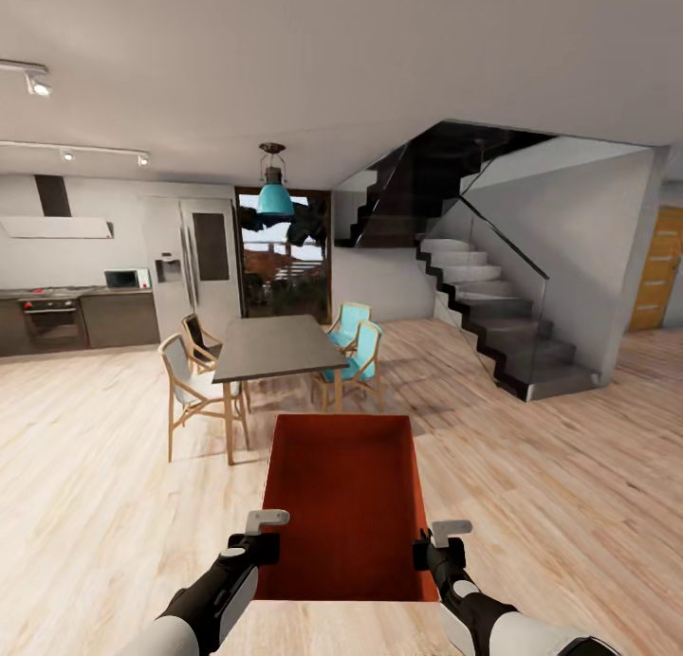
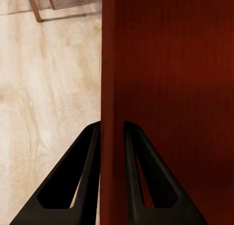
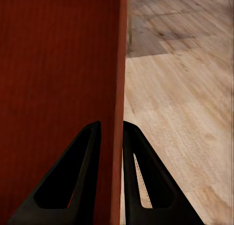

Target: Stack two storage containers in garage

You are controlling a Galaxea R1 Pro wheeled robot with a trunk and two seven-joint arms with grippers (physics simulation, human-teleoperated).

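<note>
Storage container [image 1: 341,504], thin-walled orange-red rectangle, between grippers

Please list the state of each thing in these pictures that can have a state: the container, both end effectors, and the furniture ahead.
Storage container: carried above the wood-plank floor, topless, nothing inside, held by both side walls.
Left end effector: shut on the container's left wall.
Right end effector: shut on the container's right wall.
Dining table: standing, bare top.
Chairs: upright around the table.
Wooden door: closed.
</note>
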